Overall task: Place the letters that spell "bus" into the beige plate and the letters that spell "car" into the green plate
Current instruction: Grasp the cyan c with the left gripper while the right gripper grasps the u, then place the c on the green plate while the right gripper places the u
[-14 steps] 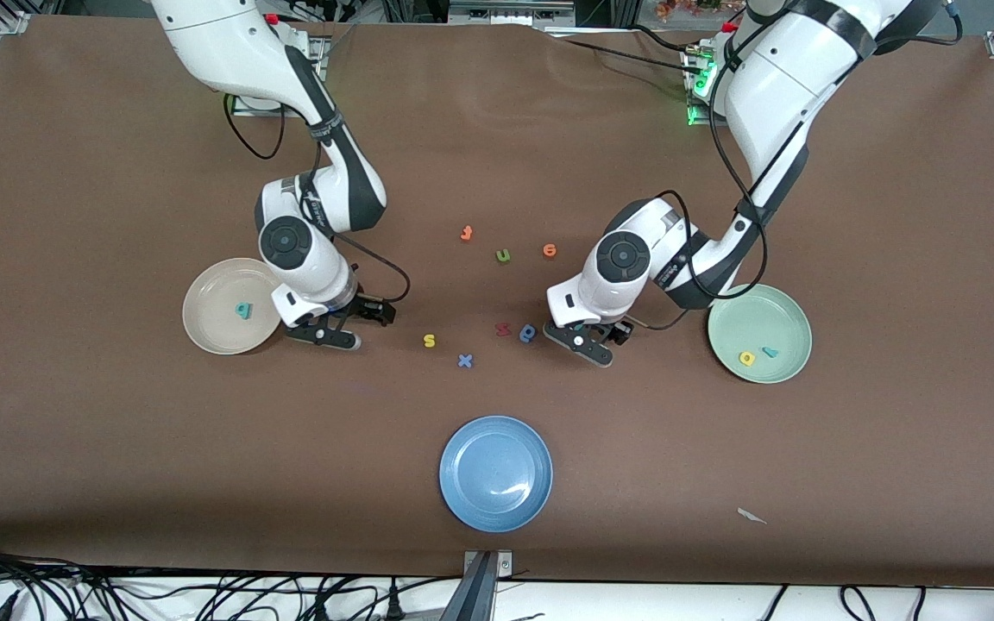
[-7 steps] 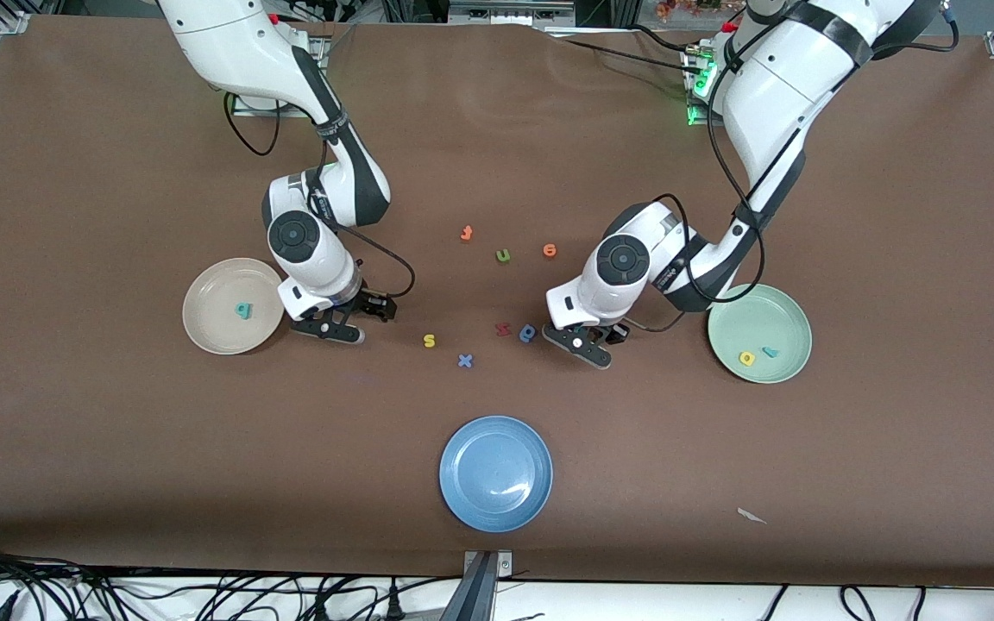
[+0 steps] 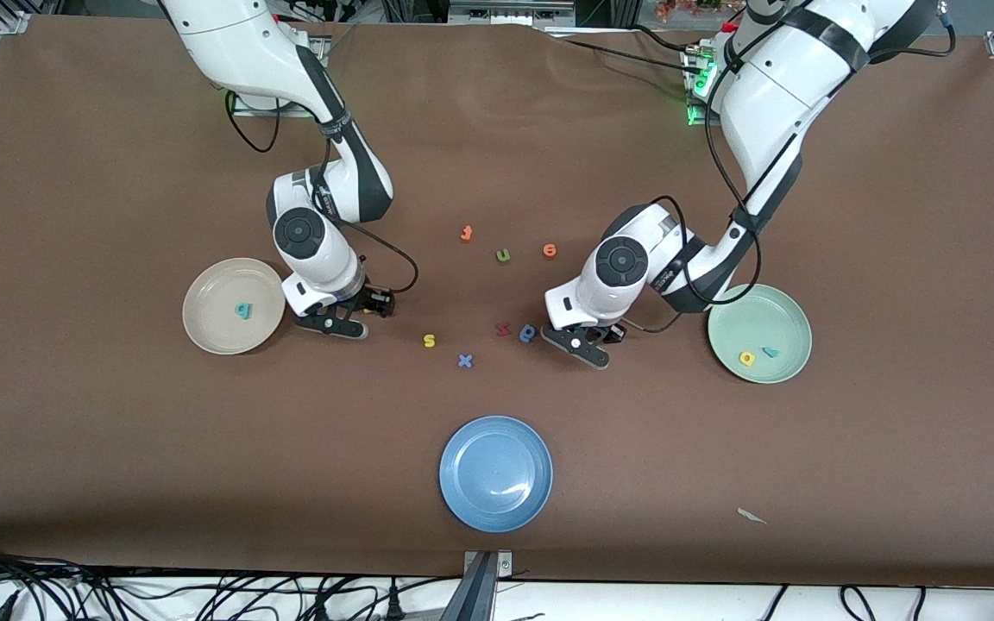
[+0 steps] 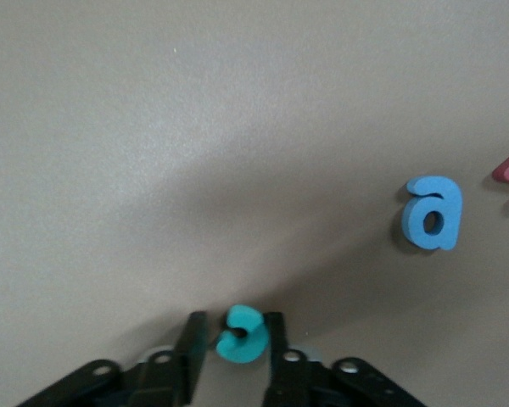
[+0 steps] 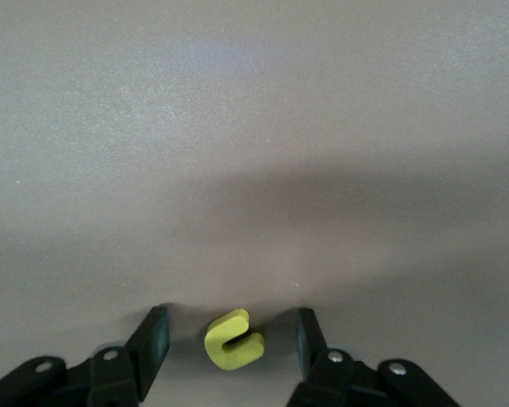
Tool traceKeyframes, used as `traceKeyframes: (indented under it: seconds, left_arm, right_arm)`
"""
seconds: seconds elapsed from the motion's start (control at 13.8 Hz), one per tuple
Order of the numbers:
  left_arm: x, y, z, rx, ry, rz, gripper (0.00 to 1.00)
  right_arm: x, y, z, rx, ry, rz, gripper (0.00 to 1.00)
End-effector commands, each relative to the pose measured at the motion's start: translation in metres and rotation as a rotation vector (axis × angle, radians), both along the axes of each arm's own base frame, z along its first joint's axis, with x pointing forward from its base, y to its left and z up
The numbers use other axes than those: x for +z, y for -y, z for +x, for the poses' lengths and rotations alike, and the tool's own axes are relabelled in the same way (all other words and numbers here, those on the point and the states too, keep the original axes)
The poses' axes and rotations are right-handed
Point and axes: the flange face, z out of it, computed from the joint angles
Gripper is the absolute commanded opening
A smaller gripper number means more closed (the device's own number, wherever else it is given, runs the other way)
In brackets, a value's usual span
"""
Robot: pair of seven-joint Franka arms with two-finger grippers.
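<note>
Closing squarely matters: the left end effector (image 4: 234,339) is closing around the teal c (image 4: 242,333) at the table, while the right end effector (image 5: 229,339), fingers apart, straddles the yellow u (image 5: 232,341) beside the beige plate (image 3: 204,332).

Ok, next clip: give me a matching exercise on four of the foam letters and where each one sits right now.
Things:
1. teal c
2. yellow u
3. yellow a
4. teal b

Places:
A. in the beige plate
B. on the table, between the closing fingers of the left hand
C. in the green plate
D. on the table, flanked but untouched by the open right hand

Pairs: 1-B, 2-D, 3-C, 4-A
</note>
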Motion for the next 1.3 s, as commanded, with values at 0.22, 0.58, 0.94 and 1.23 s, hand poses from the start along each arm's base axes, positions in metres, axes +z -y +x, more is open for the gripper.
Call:
traceKeyframes:
  seconds: [0.22, 0.58, 0.94, 1.23]
  left_arm:
    - [0.027, -0.019, 0.022, 0.03, 0.049, 0.022, 0.0]
    - [0.084, -0.118, 0.055, 0.009, -0.017, 0.136, 0.0]
    - [0.076, -0.255, 0.071, -0.031, -0.141, 0.167, 0.06]
    - [0.045, -0.289, 0.061, -0.017, -0.207, 0.152, 0.96]
  right_arm:
    - [0.003, -0.001, -0.005, -0.009, 0.01, 0.007, 0.49]
    - [0.002, -0.001, -0.007, -0.012, 0.005, 0.007, 0.35]
    - [0.003, -0.001, -0.006, -0.013, 0.002, 0.007, 0.29]
    - [0.005, -0.003, -0.004, -0.003, 0.007, 0.01, 0.24]
